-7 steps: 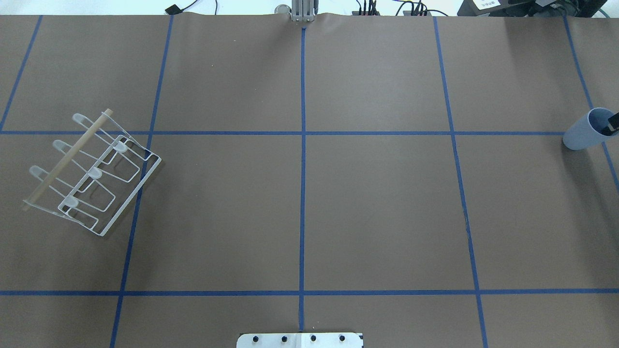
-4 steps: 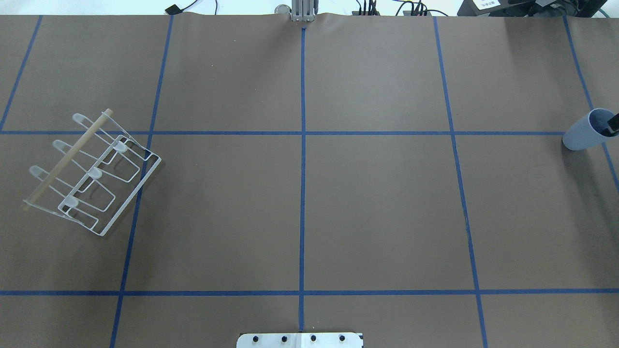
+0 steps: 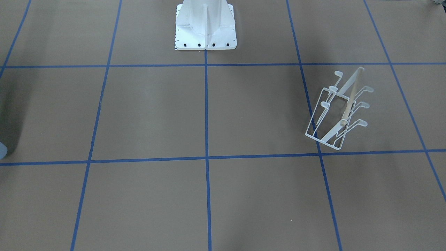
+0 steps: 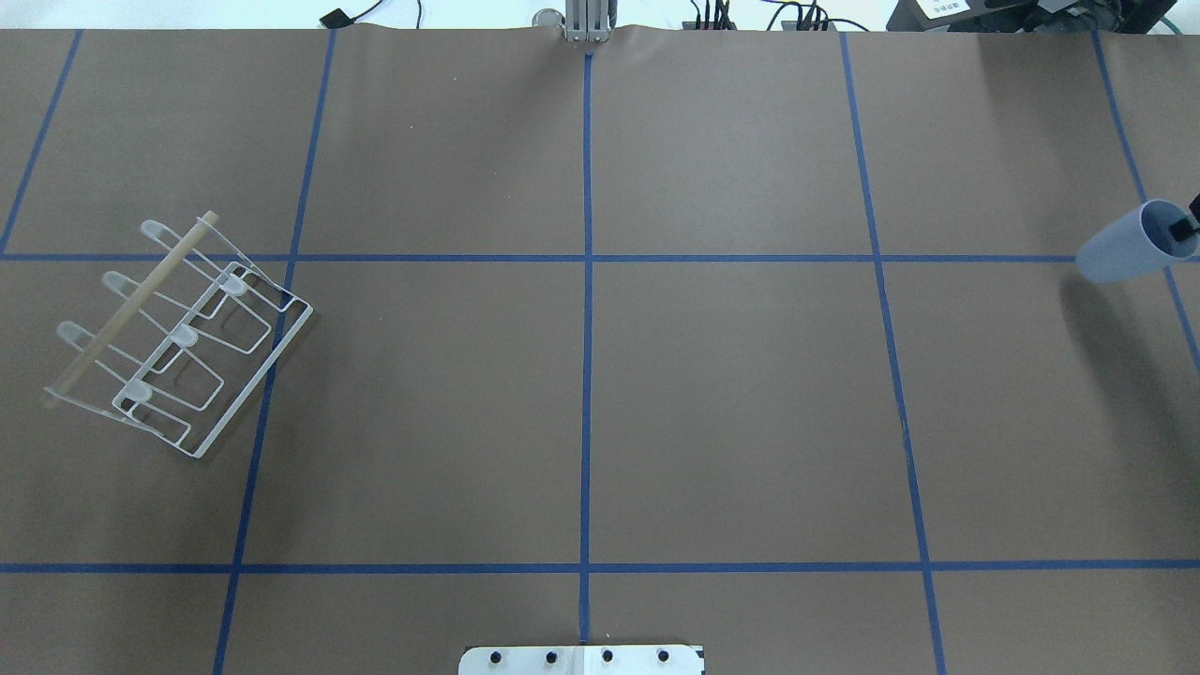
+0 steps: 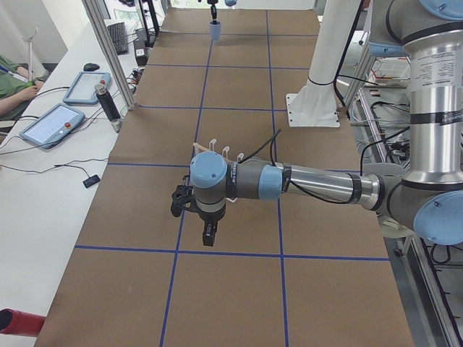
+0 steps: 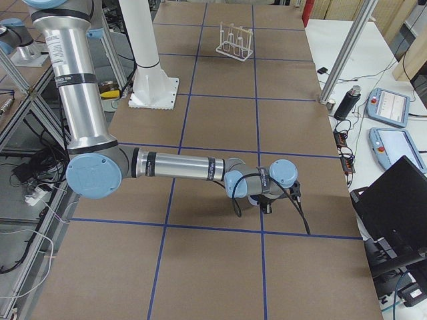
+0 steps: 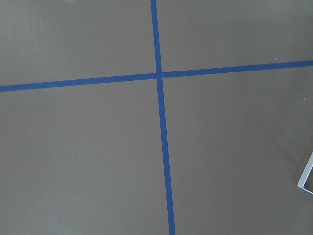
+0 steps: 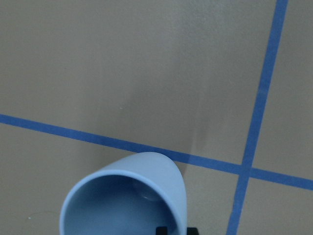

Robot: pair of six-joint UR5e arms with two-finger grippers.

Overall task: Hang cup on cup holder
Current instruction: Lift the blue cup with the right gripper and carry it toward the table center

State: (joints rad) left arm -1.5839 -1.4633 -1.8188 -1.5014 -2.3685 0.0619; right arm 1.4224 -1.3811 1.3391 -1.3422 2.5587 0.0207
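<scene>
Progress: early stage, with the pick-up done and the carry and hanging left. Pinched the pale blue cup (image 4: 1130, 248) by its rim in the right gripper (image 4: 1187, 226), with the wall clamped between the tips as shown in the right wrist view. Held it tilted, mouth toward the wrist, at the far right edge of the brown paper-covered table (image 4: 731, 375). Judged it lifted clear, given the shadow (image 4: 1097, 323) lying apart from the base.

Left the white wire cup holder (image 4: 141, 296) standing at the table's left side, well apart from the cup, with all six prongs (image 4: 185, 336) bare. Hung the left gripper (image 5: 208, 235) over the table near the cup holder. Could not tell from the side view alone whether wide or narrow.

Remaining, by judgement: carrying the cup across the whole table, perhaps with a hand-over to the left arm, turning it mouth-down, sliding it over a prong, and letting go.

Set against the overhead views up to a second before:
- Raised the cup off the surface, where its base had rested with the shadow adjoining.
- Tipped it further and shifted it slightly up and to the view's left.
- Kept the cup holder in the same spot and pose.
</scene>
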